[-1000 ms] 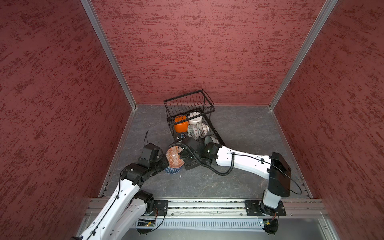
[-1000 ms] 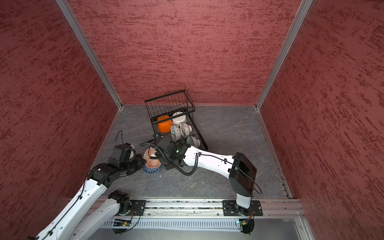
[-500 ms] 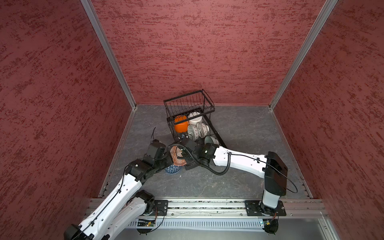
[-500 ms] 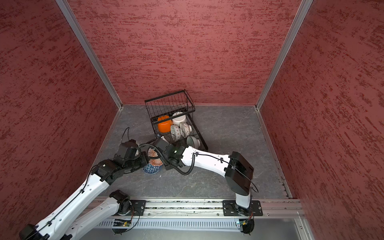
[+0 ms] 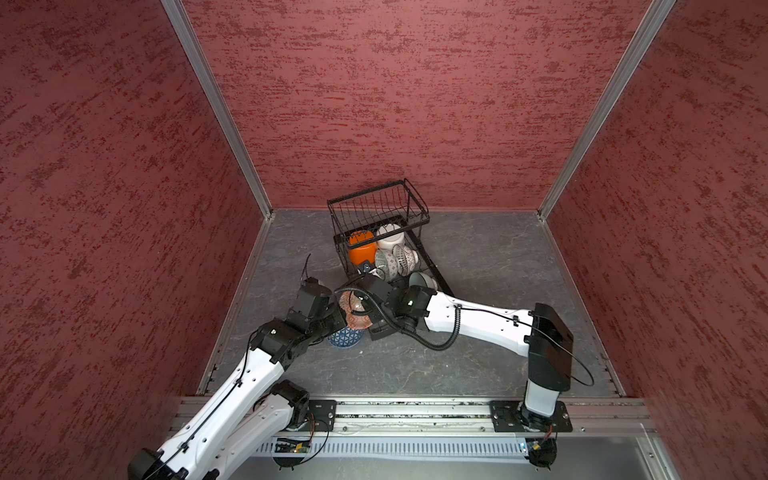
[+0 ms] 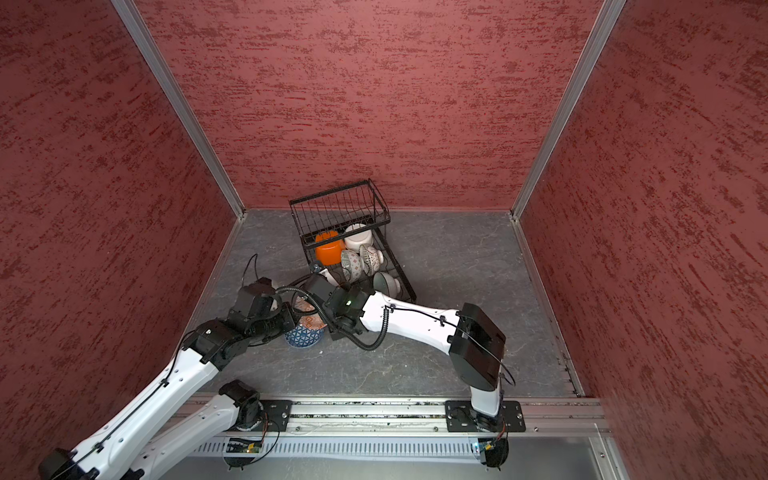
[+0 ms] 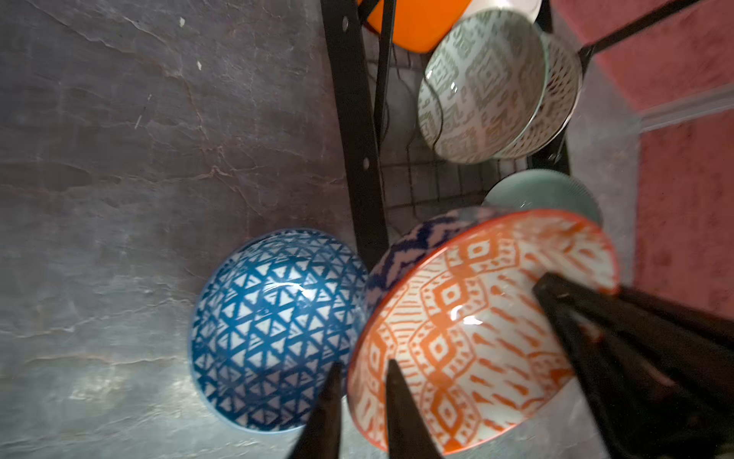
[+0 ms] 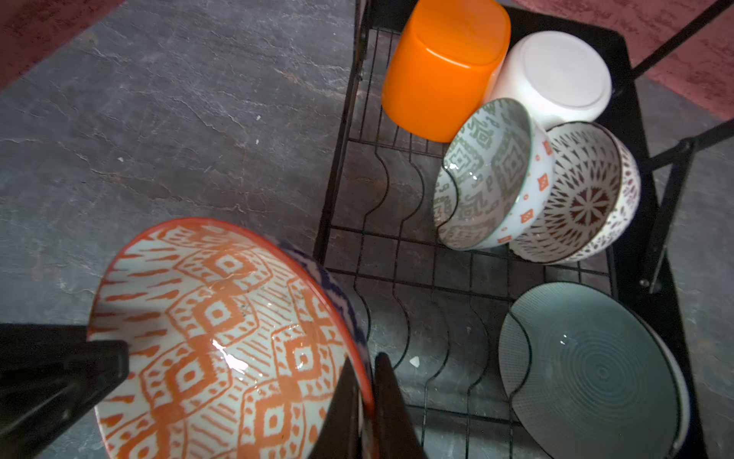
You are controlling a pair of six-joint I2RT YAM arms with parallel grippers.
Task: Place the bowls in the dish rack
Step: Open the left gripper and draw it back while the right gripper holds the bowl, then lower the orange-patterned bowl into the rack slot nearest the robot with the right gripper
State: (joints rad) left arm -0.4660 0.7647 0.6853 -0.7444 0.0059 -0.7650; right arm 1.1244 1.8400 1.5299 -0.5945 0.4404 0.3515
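My worry was the thin hold: the right claw (image 8: pixel 363 367) was clamped on just the glazed rim of the orange-patterned bowl (image 8: pixel 222 330). The left claw (image 7: pixel 363 369) stood slightly apart astride the opposite rim, not visibly pinching. I judged that if its inner finger snagged as I pulled away, the bowl could twist loose and drop onto the blue bowl (image 7: pixel 274 330) on the table (image 8: pixel 159 99), or clip the dish rack (image 8: pixel 338 167). The bowl hung just beside the rack's near corner, over the blue one; whether they touched I couldn't tell. Being round, it had no real long axis, and it sat steeply tipped, mouth facing up toward the wrist cameras.
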